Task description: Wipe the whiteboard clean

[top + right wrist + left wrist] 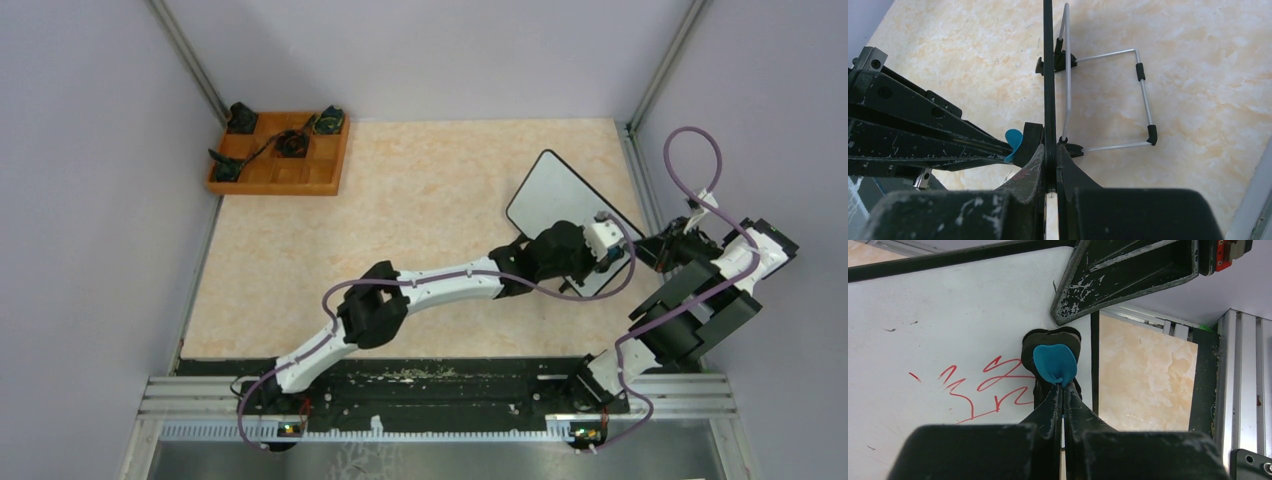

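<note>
Nothing legible: the red scrawl (979, 388) on the whiteboard (948, 315) is loose strokes, no clear letters or numbers.

Glossy, smooth whiteboard (923, 300) — bare, shiny metal wire stand (1145, 100) — wooden tray (270, 186).

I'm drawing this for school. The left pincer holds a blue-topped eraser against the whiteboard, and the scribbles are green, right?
Not green: the left wrist view shows the scribbles are red. The rest is right: the left pincer holds the blue-topped eraser against the whiteboard.
</note>
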Controlling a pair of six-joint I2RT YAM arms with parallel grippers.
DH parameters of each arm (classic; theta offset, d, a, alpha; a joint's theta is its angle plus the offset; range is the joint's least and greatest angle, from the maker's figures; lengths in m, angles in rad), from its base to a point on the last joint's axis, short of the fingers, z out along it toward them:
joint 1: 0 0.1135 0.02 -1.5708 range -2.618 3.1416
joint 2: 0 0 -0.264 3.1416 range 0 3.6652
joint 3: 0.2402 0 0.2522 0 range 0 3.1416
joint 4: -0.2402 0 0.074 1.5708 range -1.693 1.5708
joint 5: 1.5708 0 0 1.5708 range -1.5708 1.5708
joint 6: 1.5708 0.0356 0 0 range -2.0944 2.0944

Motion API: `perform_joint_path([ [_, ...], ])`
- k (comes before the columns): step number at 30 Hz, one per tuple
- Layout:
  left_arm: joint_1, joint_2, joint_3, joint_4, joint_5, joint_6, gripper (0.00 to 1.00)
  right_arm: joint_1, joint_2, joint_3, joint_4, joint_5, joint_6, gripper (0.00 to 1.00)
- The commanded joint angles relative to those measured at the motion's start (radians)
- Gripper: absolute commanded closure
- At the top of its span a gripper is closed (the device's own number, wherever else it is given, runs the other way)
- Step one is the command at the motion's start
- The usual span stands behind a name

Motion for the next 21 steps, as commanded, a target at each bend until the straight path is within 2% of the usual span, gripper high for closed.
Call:
perform_joint_path([
  [1, 0.081, 0.016, -0.039, 0.033, -0.055, 0.01, 1.0, 0.013, -0.037, -0.014, -0.023, 0.033, -0.043, 1.0],
  [12, 0.205, -0.046, -0.131, 0.051, -0.061, -0.002, 1.0, 0.013, -0.032, -0.019, -0.024, 0.033, -0.048, 1.0],
  [21, 0.211, -0.045, -0.109, 0.041, -0.051, -0.008, 1.0, 0.014, -0.038, -0.024, -0.024, 0.037, -0.053, 1.0],
])
